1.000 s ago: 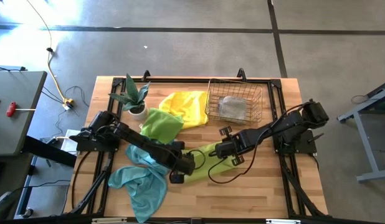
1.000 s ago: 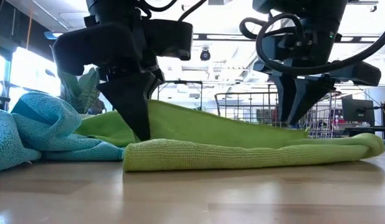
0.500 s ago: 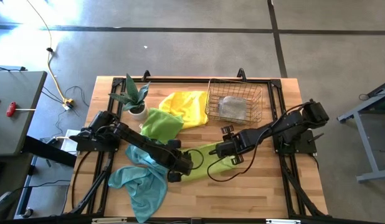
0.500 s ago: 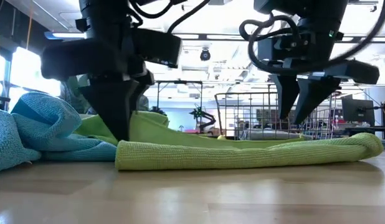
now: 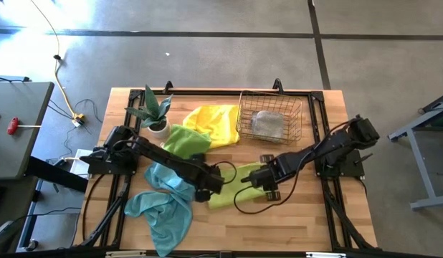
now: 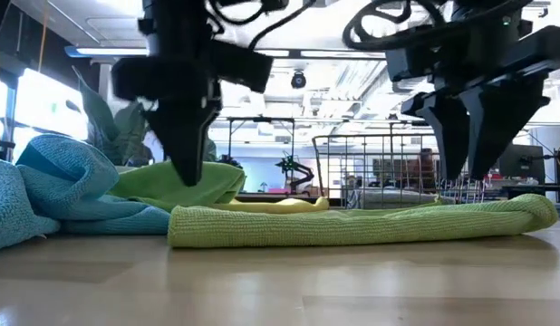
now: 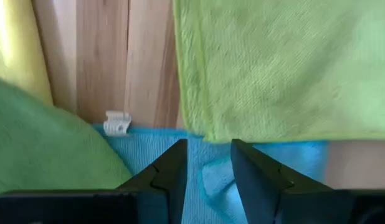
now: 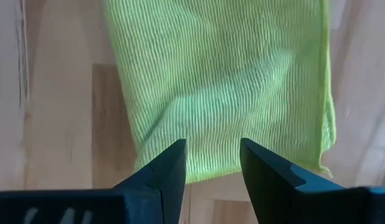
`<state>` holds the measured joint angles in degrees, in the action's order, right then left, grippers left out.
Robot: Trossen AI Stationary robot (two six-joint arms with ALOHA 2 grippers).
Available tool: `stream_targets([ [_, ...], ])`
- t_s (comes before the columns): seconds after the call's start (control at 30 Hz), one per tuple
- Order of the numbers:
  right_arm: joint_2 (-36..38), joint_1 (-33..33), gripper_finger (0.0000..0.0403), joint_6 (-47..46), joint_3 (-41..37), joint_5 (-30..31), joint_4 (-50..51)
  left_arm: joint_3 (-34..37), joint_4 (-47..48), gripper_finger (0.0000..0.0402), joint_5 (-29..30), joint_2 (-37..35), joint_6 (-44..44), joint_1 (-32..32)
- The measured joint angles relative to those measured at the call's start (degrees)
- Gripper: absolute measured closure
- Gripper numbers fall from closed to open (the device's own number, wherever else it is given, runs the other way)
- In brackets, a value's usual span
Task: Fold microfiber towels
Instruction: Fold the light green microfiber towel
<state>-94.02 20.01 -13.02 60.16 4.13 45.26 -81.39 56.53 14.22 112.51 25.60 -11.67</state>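
One lime towel [image 5: 239,188] lies folded flat near the table's middle front, a neat doubled strip in the low view with a rolled fold at one end; this fold appears complete or nearly so, though a further fold may be intended. The left gripper [image 5: 202,192] hangs just above the towel's end next to the teal towel [image 5: 160,208], its fingers [image 7: 174,171] parted by a narrow gap and holding nothing; the left wrist view shows the lime edge and teal cloth beyond the fingertips. The right gripper [image 5: 268,188] hangs over the opposite end, its fingers [image 8: 171,168] likewise parted and empty, with the lime towel directly below in the right wrist view. In the low view both sets of fingertips stand clear of the cloth. Work remaining, judged from the layout: the teal towel lies crumpled at the front left, partly over the table edge; a second green towel [image 5: 186,142] lies rumpled behind it, beside the plant [image 5: 154,111]; a yellow towel [image 5: 213,122] lies unfolded between the plant and the wire basket [image 5: 270,118]. A grey cloth [image 5: 268,124] rests inside the basket, apparently folded, though this cannot be confirmed. Estimate: one towel folded on the table, possibly one stowed, three still to be folded. The finished lime towel probably belongs in the basket next.
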Motion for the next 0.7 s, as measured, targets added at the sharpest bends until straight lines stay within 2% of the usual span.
stream_targets([
  [0.1,0.02,0.79,0.0259,-0.05,-0.92,2.82,-2.58,-1.97,-3.34,0.0287,0.06,0.0,-1.02,-1.27],
  [0.23,0.04,0.79,0.0259,-0.26,-4.04,3.49,-5.0,-1.65,-13.91,0.0287,-0.01,0.0,-4.12,-3.48],
  [0.5,0.04,0.62,0.0259,1.07,-10.02,4.63,-8.46,2.18,-25.81,0.0287,1.51,0.0,-5.34,-4.74],
  [0.63,0.04,0.62,0.0259,4.42,-11.45,8.67,-9.13,6.2,-31.78,0.0287,1.46,0.49,-3.32,-4.39],
  [0.7,0.04,0.51,0.0259,6.01,-11.63,10.16,-8.91,7.61,-31.85,0.0287,1.39,0.59,-2.39,-4.34],
])
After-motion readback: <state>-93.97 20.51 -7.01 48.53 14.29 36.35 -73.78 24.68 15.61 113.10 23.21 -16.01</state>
